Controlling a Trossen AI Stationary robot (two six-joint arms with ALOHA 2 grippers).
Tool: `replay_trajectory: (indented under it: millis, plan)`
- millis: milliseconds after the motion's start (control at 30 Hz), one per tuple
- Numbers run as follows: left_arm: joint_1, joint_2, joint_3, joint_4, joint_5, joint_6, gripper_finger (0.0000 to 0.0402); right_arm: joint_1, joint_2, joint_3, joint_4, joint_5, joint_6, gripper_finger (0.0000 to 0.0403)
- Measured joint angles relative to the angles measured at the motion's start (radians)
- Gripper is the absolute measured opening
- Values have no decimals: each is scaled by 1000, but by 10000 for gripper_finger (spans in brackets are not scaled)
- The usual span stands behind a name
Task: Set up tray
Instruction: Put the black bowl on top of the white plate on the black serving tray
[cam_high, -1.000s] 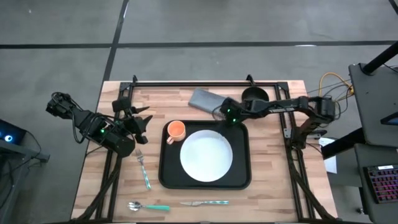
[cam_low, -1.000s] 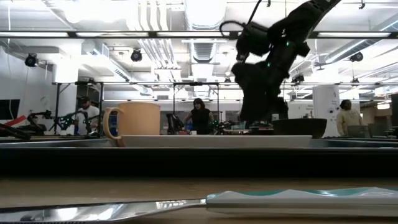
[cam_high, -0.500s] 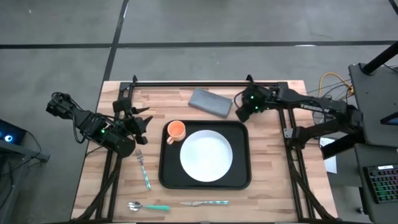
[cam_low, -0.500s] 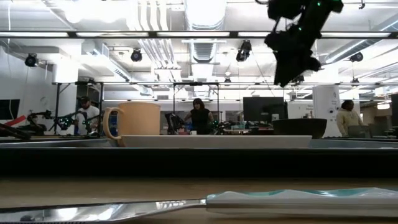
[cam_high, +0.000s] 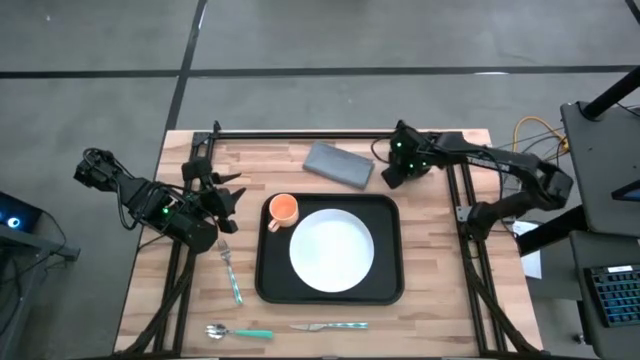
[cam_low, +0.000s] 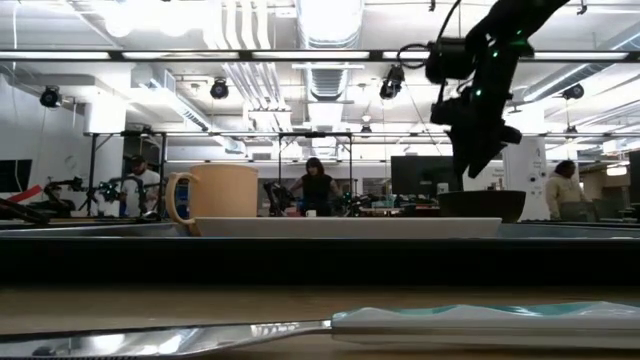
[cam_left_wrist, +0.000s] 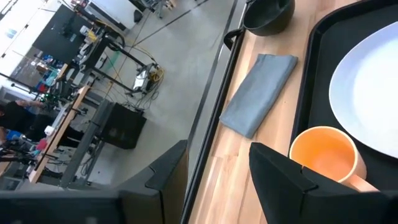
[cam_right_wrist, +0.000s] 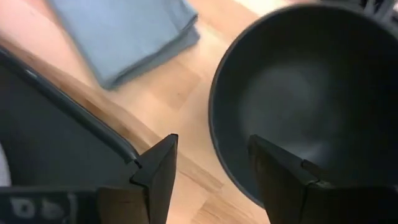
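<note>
the tray (cam_high: 385, 290) lies flat on the middle of the wooden table (cam_high: 440, 320), its long sides running parallel to the table's front edge, and neither gripper touches it. the right gripper (cam_high: 392, 176) hangs over the far right part of the table, just beyond the tray's far right corner and beside the grey napkin (cam_high: 338, 165); its wrist view shows the two fingers (cam_right_wrist: 158, 171) spread apart with nothing between them, poised over the near rim of a black bowl (cam_right_wrist: 298, 106), with a corner of the tray (cam_right_wrist: 56, 134) and the napkin (cam_right_wrist: 124, 34) close by — the bowl itself is covered by the arm in the high view. the left gripper (cam_high: 232, 197) waits off the tray's left side, near its far left corner, well clear of the rim; its fingers (cam_left_wrist: 283, 171) stand apart and empty, pointed toward the mug (cam_left_wrist: 323, 155). by count: one tray, carrying one white plate (cam_high: 332, 250) at its centre and one orange mug (cam_high: 284, 210) in its far left corner, just beside the plate. off the tray there is one napkin, one bowl, and three pieces of cutlery with pale green handles — one fork (cam_high: 231, 272) left of the tray, one spoon (cam_high: 238, 332) at the front left, one knife (cam_high: 329, 326) along the front edge just below the tray.
</note>
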Motion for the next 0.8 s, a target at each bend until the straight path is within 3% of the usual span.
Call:
replay_trajectory:
  millis: [500,600,700,800]
  plan:
    - [0,0,0,0,2,0,151,-54,183,0,80,-20,-39,160]
    - [0,0,0,0,3,0,151,-64,174,0,63,-31,-38,117]
    - [0,0,0,0,3,0,151,-63,130,0,51,-32,-52,39]
    - [0,0,0,0,3,0,151,-56,58,0,22,-27,-45,14]
